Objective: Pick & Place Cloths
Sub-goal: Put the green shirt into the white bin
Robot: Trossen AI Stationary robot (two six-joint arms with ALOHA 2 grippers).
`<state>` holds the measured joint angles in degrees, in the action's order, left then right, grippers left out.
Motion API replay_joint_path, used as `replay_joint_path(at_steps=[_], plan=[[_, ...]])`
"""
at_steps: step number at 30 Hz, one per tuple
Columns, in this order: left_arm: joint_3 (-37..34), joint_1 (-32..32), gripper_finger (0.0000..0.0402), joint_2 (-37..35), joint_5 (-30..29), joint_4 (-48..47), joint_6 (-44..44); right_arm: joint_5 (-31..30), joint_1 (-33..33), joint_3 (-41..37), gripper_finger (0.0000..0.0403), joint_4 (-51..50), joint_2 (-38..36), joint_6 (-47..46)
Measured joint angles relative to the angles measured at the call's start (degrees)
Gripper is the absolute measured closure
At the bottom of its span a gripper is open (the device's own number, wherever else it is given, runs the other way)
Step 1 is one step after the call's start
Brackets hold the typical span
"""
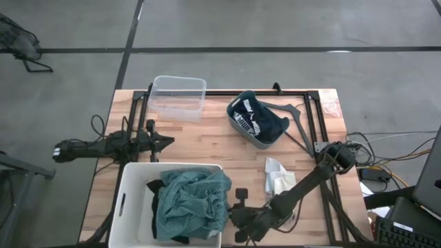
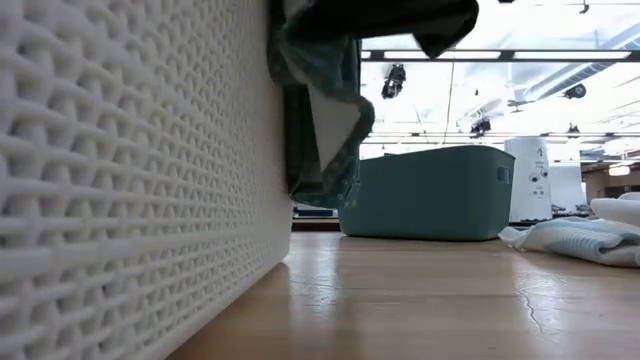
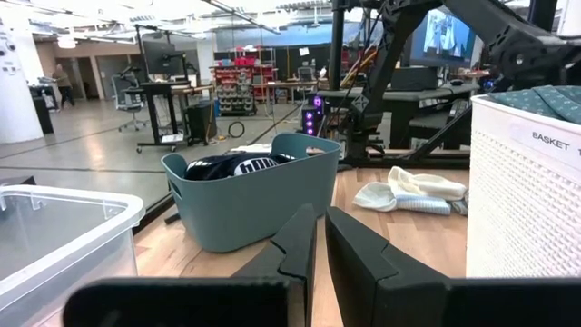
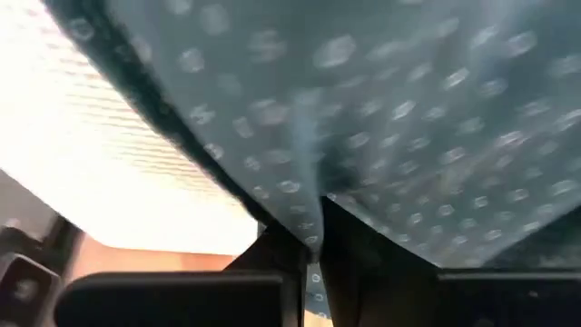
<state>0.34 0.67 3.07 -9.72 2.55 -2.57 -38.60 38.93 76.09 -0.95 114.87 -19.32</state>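
Your right gripper (image 1: 233,215) pinches the edge of the teal-green cloth (image 1: 193,201), which lies in the big white tub (image 1: 131,189) at the near side of the desk (image 1: 207,141). Your left gripper (image 1: 167,141) waits just beyond the tub with its fingers closed on nothing. A white cloth (image 1: 278,176) lies on the desk to the right, and a dark cloth with white lettering sits in the teal basket (image 1: 242,126) farther back.

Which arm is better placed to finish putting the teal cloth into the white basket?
The right. Its hand is shut on the teal cloth at the white basket edge, where the cloth drapes over the rim. The left hand sits shut and empty beyond the basket, near the clear tub.
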Motion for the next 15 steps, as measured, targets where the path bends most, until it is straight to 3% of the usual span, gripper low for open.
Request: replay_joint_path(at_steps=[5, 10, 15], plan=[[0.0, 0.0, 0.0367, 0.0, 0.0, 0.0, 0.0, -4.5, 0.0, 2.4, 0.0392, -11.7, -4.9, -0.9], [0.0, 0.0, 0.0367, 0.0, 0.0, 0.0, 0.0, -7.4, -0.6, 4.3, 0.0393, -14.8, -12.1, 7.1], [0.0, 0.0, 0.0367, 0.0, 0.0, 0.0, 0.0, -1.9, -3.7, 9.5, 0.0394, -14.4, -18.0, 16.1]])
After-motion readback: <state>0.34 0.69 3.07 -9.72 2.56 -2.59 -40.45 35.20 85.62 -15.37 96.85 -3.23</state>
